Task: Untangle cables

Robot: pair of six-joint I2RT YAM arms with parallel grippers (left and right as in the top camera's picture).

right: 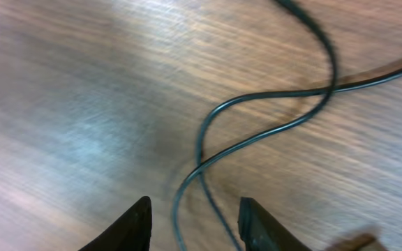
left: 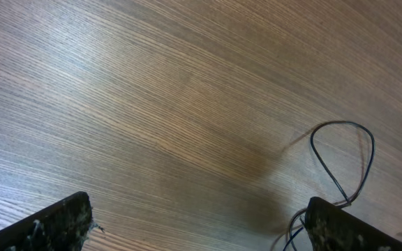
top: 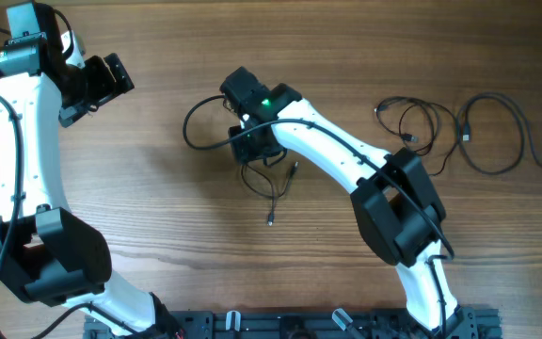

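Closest to the right wrist camera, the right gripper (right: 195, 224) is hovering low over the table (top: 158, 217), its two dark fingers standing partly apart and clamping nothing. Two thin strands of the cables (right: 285, 92) are running up through the gap between them, then curving and crossing just beyond. The picture is blurring, so contact with a finger cannot be told. From overhead, this knot of cables is lying mid-table under the right gripper, with a loop (top: 185, 132) bulging out to one side and a tail trailing toward the robot's base, ending in a plug (top: 271, 220). The left gripper (left: 197, 209) is waiting well apart with its fingers spread wide and empty, the loop just showing at the edge of its view. Farther off, more cords (top: 466, 132) are lying loosely near the table's right side. The cables are looking light, limp and smooth, likely to slip from a loose pinch and to drag their neighbours. A free stretch of the loop, or the tail near its plug, seems a better hold than the crossing.
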